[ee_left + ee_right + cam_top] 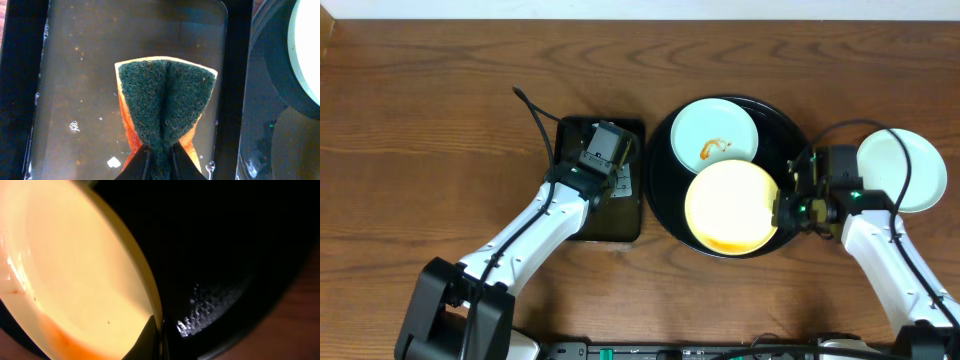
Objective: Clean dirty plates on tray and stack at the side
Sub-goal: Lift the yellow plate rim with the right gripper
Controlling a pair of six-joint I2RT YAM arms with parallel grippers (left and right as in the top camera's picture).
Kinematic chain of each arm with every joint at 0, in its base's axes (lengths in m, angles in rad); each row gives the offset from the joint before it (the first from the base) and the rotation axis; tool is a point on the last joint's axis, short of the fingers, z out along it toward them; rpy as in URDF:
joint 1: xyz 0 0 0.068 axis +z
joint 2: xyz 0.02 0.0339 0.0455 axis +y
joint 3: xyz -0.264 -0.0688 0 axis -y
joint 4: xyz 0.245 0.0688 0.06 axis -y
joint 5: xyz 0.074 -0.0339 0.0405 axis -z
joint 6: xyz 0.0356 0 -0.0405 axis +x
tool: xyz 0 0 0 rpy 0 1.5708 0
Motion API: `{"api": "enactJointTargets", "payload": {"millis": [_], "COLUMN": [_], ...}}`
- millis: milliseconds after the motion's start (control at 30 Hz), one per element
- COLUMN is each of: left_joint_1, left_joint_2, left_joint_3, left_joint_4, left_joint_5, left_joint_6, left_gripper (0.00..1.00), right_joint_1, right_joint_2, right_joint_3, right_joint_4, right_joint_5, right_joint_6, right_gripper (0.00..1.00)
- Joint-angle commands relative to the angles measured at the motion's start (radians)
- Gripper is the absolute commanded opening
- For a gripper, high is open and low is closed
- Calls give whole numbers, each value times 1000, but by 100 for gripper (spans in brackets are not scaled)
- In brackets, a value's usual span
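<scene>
The black tray (665, 215) holds a mint plate with an orange squiggle (714, 133) at the back. The yellow plate (732, 206) is tilted over the tray's front, with orange sauce pooled at its lower edge. My right gripper (782, 213) is shut on the yellow plate's right rim; the plate (75, 275) fills the left half of the right wrist view, above the tray (235, 255). A clean mint plate (903, 170) lies on the wood at the right. My left gripper (161, 159) is shut on a green-and-orange sponge (165, 102) over the water in the black basin (231, 90).
The rectangular black basin (620, 222) stands just left of the tray, and my left arm reaches over it from the front left. Cables run by both arms. Bare wood tabletop (420, 130) lies to the left and back.
</scene>
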Motion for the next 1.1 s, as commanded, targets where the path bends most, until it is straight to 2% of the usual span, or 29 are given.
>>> {"api": "enactJointTargets", "payload": {"millis": [0, 300, 600, 867, 1067], "left_joint_1": [5, 5, 5, 5, 5], "left_joint_2": [-5, -6, -6, -6, -6], "left_joint_3": [-6, -6, -6, -6, -6], "left_joint_4": [-3, -3, -3, -3, -3], "left_joint_5": [-24, -24, -24, -24, -24], "left_joint_6": [6, 6, 6, 6, 6], "left_gripper": [12, 12, 12, 12, 12], "right_joint_1": [6, 6, 6, 6, 6], "right_joint_2": [-13, -13, -14, -15, -16], "right_joint_3": [68, 84, 150, 223, 225], "right_joint_4": [-52, -187, -171, -214, -244], "right_joint_5": [50, 61, 189, 196, 323], "right_joint_6": [-21, -36, -35, -35, -27], "right_gripper": [1, 1, 1, 1, 1]}}
